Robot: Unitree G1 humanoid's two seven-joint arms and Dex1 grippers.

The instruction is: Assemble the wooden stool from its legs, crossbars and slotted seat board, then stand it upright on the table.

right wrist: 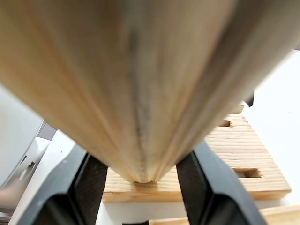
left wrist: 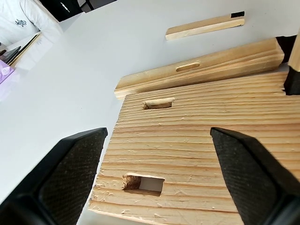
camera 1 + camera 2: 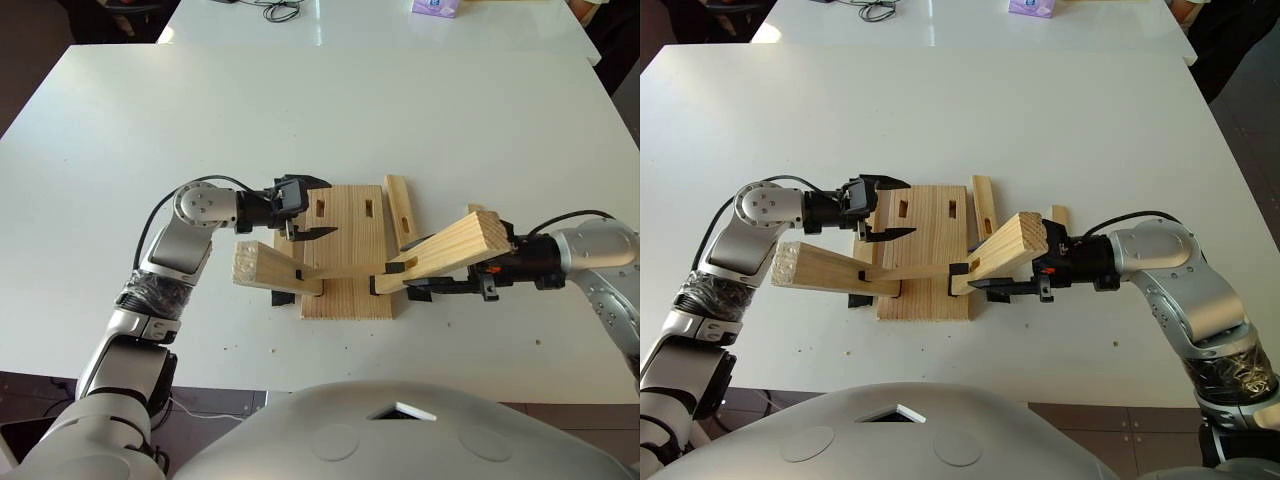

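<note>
Left gripper point(image 3: 315, 208): wide open, empty, above the board's left edge.
Right gripper point(image 1: 143, 164): clamped on the right leg point(image 3: 455, 245).
Board point(image 3: 345, 205): flat on the table point(image 3: 200, 110), slots up.
Crossbar point(image 3: 345, 270): joins the right leg and the left leg point(image 3: 272, 270) across the board's near half.
Spare leg point(image 3: 400, 208): flat, just beside the board's right edge.

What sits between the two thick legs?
A thin crossbar runs from the left leg to the right leg, crossing above the seat board; both eye views show it.
</note>
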